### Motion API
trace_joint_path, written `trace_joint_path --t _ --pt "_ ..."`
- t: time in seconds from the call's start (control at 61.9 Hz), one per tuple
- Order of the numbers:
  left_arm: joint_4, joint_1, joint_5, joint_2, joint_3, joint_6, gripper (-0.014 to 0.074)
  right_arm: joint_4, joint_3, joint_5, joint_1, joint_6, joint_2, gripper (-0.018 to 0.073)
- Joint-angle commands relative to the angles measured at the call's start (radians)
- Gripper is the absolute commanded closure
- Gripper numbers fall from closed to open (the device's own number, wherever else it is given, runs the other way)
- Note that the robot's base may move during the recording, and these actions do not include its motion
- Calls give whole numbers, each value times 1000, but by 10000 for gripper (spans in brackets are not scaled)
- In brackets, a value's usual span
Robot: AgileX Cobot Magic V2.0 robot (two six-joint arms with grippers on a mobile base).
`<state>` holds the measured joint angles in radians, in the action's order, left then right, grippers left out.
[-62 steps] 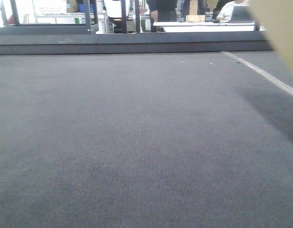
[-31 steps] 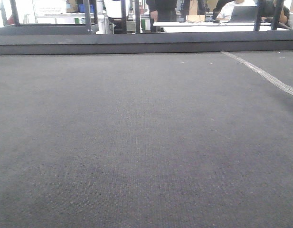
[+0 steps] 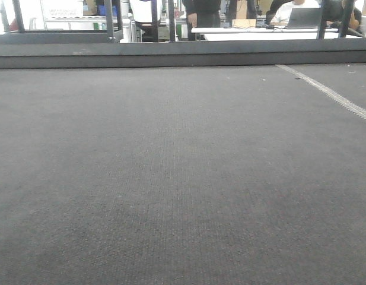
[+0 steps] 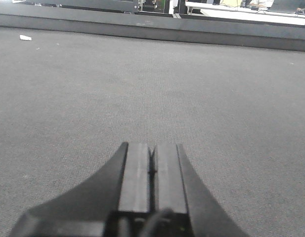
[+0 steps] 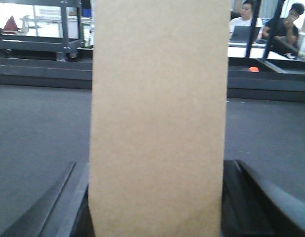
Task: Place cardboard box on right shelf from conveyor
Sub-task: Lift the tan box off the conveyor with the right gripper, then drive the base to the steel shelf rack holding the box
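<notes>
Gone from front view: cardboard box (image 5: pixel 159 118) | right hand (image 5: pixel 157 197) grips it | left hand (image 4: pixel 152 163) closed

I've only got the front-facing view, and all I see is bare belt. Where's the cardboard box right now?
Observer: The cardboard box is in the right claw, gripped between its fingers and filling the right wrist view.
Operator: And the left claw?
Observer: The left claw is shut on nothing, low over the conveyor.
Operator: Any shelf in sight near the box?
Observer: None in any view. Behind the box, the right wrist view shows the far rail and two people beyond it.
</notes>
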<state>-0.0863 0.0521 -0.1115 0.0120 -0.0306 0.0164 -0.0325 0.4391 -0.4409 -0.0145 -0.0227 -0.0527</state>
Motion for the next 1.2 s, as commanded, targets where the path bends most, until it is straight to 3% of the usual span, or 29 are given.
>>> trace_joint_path --t 0.0,1.179 --pt "-3 -1 80 10 3 -1 715 63 21 96 -9 57 -5 211" --pt "-3 -1 80 10 3 -1 715 64 6 94 -9 76 -1 211"
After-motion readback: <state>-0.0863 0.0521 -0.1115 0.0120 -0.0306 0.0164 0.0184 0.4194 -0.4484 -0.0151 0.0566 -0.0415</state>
